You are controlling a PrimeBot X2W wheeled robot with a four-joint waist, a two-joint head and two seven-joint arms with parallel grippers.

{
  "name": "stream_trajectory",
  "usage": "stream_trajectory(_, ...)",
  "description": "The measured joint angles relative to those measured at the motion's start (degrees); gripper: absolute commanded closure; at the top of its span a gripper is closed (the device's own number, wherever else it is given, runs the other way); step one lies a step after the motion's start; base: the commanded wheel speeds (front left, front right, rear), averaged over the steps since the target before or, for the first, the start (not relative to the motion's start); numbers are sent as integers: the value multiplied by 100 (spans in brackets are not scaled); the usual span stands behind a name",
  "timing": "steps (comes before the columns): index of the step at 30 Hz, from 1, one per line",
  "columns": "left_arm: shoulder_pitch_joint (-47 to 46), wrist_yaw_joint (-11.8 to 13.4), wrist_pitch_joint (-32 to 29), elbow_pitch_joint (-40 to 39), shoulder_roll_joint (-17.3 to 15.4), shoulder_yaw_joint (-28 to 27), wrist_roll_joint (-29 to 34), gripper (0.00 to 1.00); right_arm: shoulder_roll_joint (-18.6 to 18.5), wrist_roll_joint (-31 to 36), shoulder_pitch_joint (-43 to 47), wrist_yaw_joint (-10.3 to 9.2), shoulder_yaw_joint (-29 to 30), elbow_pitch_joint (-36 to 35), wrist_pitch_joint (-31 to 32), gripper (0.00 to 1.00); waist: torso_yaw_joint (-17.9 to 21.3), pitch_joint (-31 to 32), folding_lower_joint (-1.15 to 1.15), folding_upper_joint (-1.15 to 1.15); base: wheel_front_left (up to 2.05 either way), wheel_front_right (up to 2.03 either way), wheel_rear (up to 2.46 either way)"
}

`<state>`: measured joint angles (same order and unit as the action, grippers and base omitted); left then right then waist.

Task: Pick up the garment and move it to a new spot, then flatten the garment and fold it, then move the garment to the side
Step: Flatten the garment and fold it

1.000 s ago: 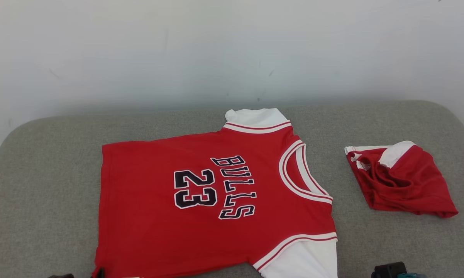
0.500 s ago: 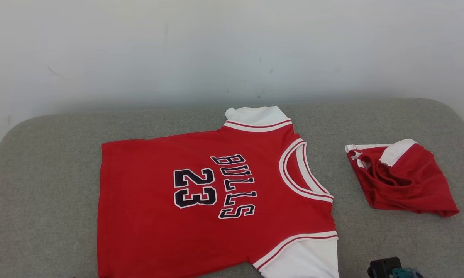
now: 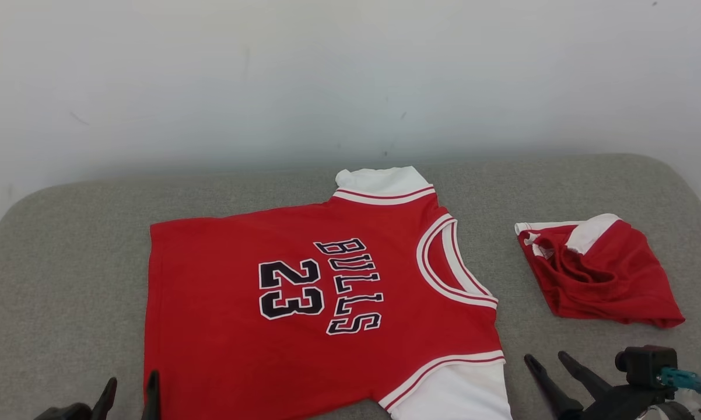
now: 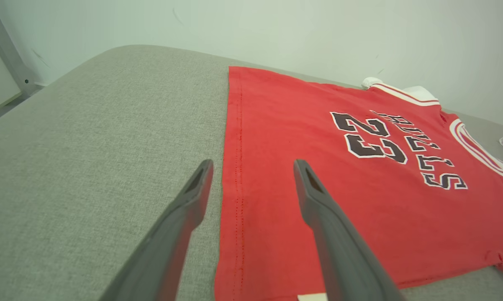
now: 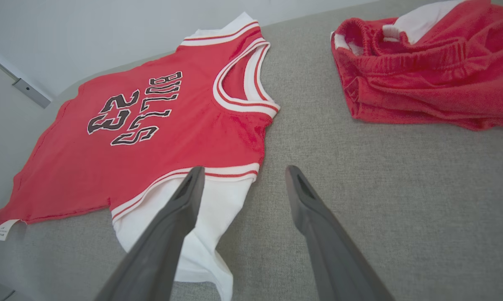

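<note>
Jersey (image 3: 304,303): flat on grey cushion (image 3: 65,280).
Left gripper (image 3: 132,382): spread, at hem edge.
Right gripper (image 3: 546,357): spread, beside white sleeve (image 3: 455,391).
Room: bare cushion left; shorts (image 3: 607,280) right.

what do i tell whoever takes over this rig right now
Left gripper: open, empty, fingers either side of the hem edge of the red Bulls 23 jersey.
Right gripper: open, empty, by the near white sleeve.
Jersey lies flat, front up, on the grey padded surface; bunched red shorts on its right.
Done: flattened, it seems. Left: fold it, move it aside.
</note>
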<state>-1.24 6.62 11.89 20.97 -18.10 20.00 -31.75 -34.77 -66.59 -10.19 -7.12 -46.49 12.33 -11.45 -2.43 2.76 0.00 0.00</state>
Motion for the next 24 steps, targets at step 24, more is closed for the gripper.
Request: stream_trajectory(24,704,48,227,-1366,358,-1112,820,0,467,1773,392,-1,2111,-207,-316,0,334,125,0,0,0,0,0)
